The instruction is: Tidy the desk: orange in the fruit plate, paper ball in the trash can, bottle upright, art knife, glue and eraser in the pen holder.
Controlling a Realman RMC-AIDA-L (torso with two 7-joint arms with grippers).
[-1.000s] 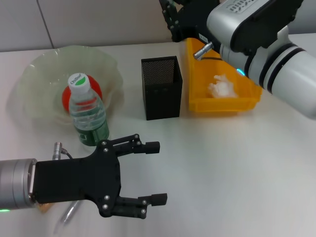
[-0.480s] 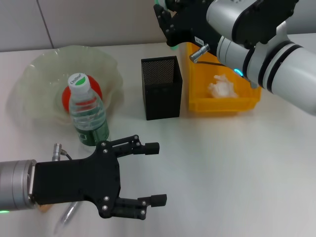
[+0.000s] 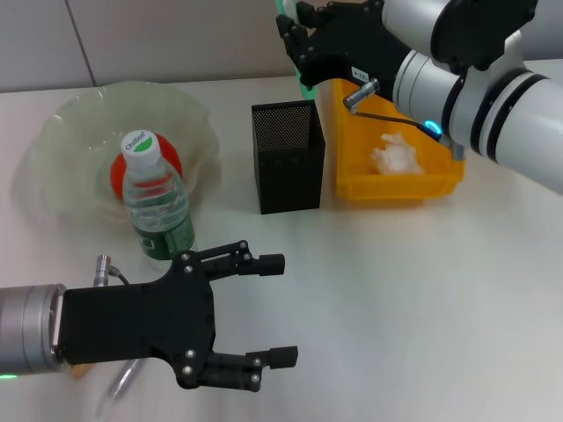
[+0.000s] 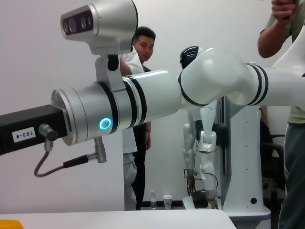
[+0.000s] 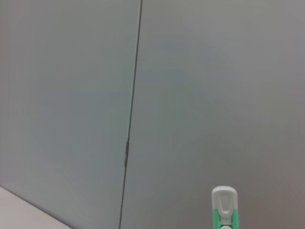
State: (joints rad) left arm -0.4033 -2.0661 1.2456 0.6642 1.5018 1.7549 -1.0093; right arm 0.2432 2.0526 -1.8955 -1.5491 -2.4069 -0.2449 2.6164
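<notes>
I am holding my right claw (image 3: 303, 66) high at the far side of the tabletop (image 3: 413, 290), just above and behind the black mesh pen holder (image 3: 288, 156). It is clenched on a slim green-and-white stick, which I judge to be the art knife (image 5: 223, 207); in the right wrist view its white tip and green body are poking up against the grey wall, and in the head view only a sliver of green is showing beside my fingers.

To do this step well, I am aiming to bring the art knife squarely over the pen holder's open mouth, keeping it near vertical so it slides in rather than catching on the mesh rim. The yellow plastic trash bin (image 3: 398, 176) with the white paper ball (image 3: 395, 156) inside is standing just right of the pen holder, so drifting right would risk dropping into the wrong container. Releasing only when the tip is below the rim seems wise.

My left claw (image 3: 273, 308) is held still above the table at the near left, fingers spread and empty. Beyond it the clear water bottle with the green label (image 3: 157, 207) is standing upright, and the orange (image 3: 141, 171) is lying in the pale green glass fruit plate (image 3: 62, 141).
</notes>
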